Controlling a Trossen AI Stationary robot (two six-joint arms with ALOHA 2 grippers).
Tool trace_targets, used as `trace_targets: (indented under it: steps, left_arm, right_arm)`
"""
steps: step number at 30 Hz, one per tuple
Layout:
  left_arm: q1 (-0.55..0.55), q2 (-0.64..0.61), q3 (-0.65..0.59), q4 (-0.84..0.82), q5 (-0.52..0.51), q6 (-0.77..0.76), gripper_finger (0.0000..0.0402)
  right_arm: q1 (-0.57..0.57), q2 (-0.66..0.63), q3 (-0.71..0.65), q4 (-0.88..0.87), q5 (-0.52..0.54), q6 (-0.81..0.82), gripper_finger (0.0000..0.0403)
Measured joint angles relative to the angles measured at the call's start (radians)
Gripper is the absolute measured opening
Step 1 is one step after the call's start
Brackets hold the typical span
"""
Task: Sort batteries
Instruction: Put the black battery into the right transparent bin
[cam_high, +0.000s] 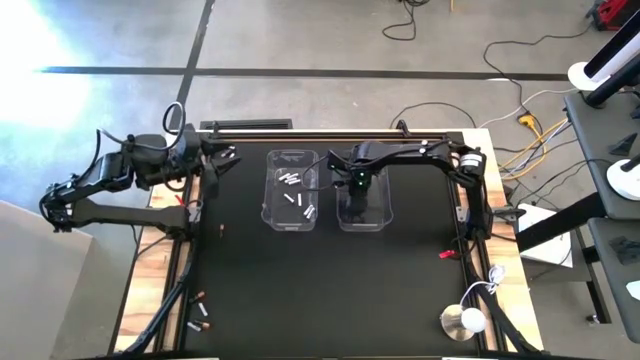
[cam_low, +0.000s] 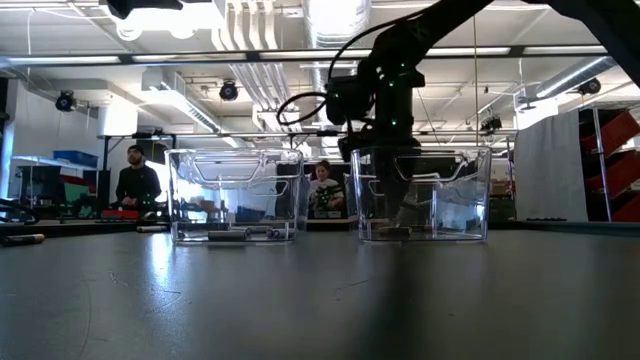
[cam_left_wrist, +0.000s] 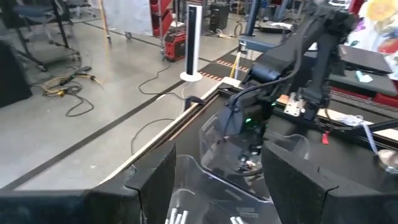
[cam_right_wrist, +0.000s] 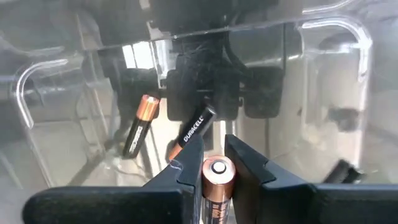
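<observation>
My right gripper (cam_right_wrist: 213, 163) is down inside the right clear bin (cam_high: 363, 205), jaws nearly closed on a copper-topped battery (cam_right_wrist: 217, 186); its long axis runs along my fingers, button end up toward the wrist camera. Two more dark batteries (cam_right_wrist: 138, 126) lean tilted ahead. White batteries (cam_high: 292, 180) lie in the left bin (cam_high: 290, 189). Bin walls close on all sides. My left gripper (cam_high: 222, 158) waits at the table's 10 o'clock edge, jaws apart, holding nothing.

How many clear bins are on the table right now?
2. The left bin sits mid-table with silvery batteries in it; the right bin stands beside it, with the right gripper lowered inside, shut on a copper-top battery. None seems hidden.
</observation>
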Motion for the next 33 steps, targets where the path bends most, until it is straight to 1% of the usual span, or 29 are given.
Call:
trace_targets:
  steps: [5,10,14,18,24,26,33]
  left_arm:
    - [0.0,0.002,0.0,0.001,-0.045,0.021,0.0214]
    - [0.0,0.003,0.0,0.002,-0.056,0.019,0.0214]
    - [0.0,0.003,0.0,0.002,-0.056,0.012,0.0214]
    - [0.0,0.003,0.0,0.002,-0.065,0.01,0.0214]
    - [0.0,0.016,0.0,0.005,-0.094,0.022,0.0214]
    - [0.0,0.025,0.0,-0.001,-0.108,0.01,0.0214]
    - [0.0,0.069,0.0,-0.051,-0.108,-0.033,0.0214]
  right_arm:
    - [-0.002,-0.019,-0.018,-0.01,0.009,-0.113,0.0044]
    - [-0.007,-0.023,-0.076,-0.004,0.01,-0.186,0.0045]
    - [-0.021,-0.023,-0.133,0.084,0.012,-0.166,0.0044]
    - [-0.026,-0.026,-0.161,0.127,0.013,-0.131,0.005]
    - [-0.026,-0.028,-0.18,0.148,0.013,-0.086,0.0061]
    - [-0.026,-0.028,-0.182,0.149,0.013,-0.076,0.006]
    - [-0.026,-0.027,-0.176,0.145,0.012,-0.066,0.0053]
